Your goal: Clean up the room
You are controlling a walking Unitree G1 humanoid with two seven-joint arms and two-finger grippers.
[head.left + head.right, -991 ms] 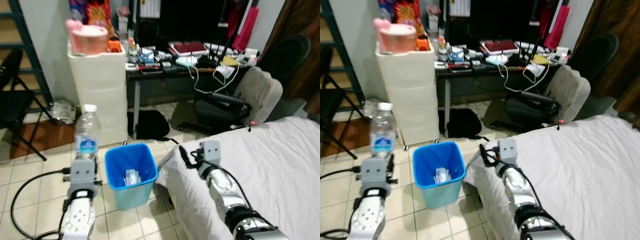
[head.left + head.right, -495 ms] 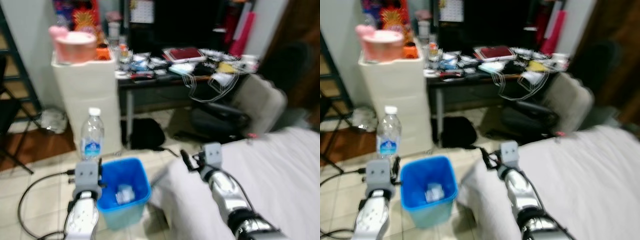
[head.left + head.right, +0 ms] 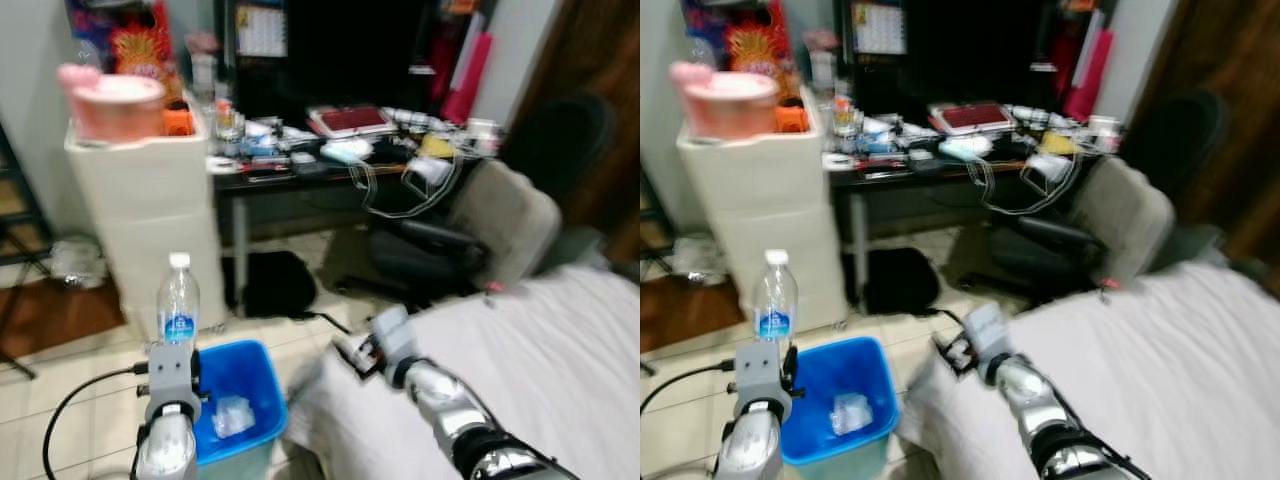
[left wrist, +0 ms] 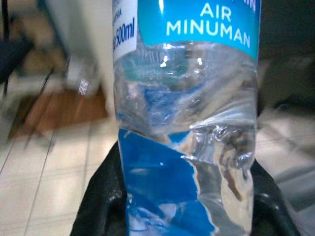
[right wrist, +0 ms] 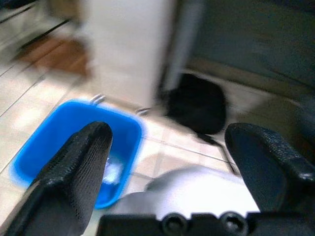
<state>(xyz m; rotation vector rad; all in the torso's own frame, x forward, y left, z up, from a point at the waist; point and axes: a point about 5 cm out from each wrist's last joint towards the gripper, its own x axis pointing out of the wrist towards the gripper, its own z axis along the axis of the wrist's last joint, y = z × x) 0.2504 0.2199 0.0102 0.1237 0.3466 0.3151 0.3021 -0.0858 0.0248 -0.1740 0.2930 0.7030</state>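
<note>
A clear plastic water bottle (image 3: 178, 312) with a blue label and white cap stands upright in my left gripper (image 3: 170, 368), which is shut on its lower part. In the left wrist view the bottle (image 4: 187, 123) sits dented between the black fingers (image 4: 98, 201). The blue bin (image 3: 268, 388) stands on the tiled floor just right of the bottle, with crumpled white paper (image 3: 231, 415) inside. My right gripper (image 5: 167, 147) hangs open above the bed's corner, and its wrist view looks down on the blue bin (image 5: 34, 162).
A white bed (image 3: 545, 350) fills the right foreground. Behind stand a cluttered dark desk (image 3: 340, 160), a grey office chair (image 3: 490, 220) and a white drawer unit (image 3: 140, 210). A black bag (image 3: 270, 285) and a black cable (image 3: 65, 425) lie on the floor.
The camera has swung, and everything is blurred. The left gripper with the bottle now stands closer to the bin's left rim. The right gripper has dropped lower and tilted towards the bin.
</note>
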